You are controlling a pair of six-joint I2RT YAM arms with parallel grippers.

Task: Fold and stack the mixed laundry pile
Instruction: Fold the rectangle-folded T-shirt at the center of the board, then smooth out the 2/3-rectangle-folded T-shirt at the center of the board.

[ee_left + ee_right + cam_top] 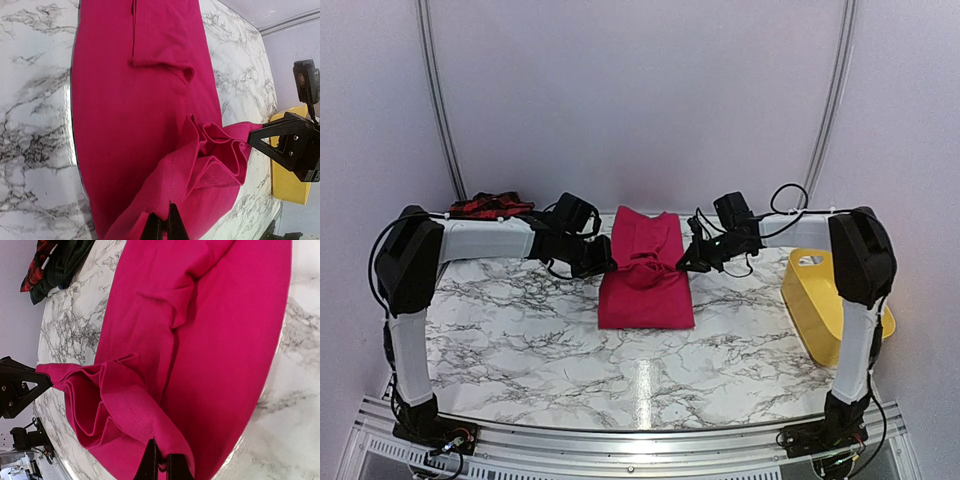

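You're gripping the magenta-pink garment [645, 285] with both arms. It's lying mid-frame in the top view on the marble table [510, 340], long side running up the picture.

The left gripper [163, 227], at the bottom centre of its wrist view, is clamping its fingers together on a pinch of the pink cloth. The right gripper [161, 465], at the bottom centre of its own view, is doing the same on the opposite side. Between them a raised edge is hanging bunched and pleated, sagging toward the flat layer underneath.

Likely trouble from here:
- Both pinches are looking shallow, so a hard pull apart could let the cloth slide out of one jaw and drop half the fold.
- If you're carrying the edge over with that sag in it, the pleats will probably get trapped underneath and leave a lumpy fold.
- If one arm is travelling ahead of the other, the hem will land crooked.
- Dragging low could pull the bottom layer along the smooth marble and shift the whole garment.

The red-and-black checked garment [490, 206] and the dark plaid garment [70, 257] are sitting heaped at the upper left, well apart and not yet folded, so leave them room.

The yellow tub [825, 300] is standing just beside the right arm at the right edge, and a wide swing of that arm might knock it.
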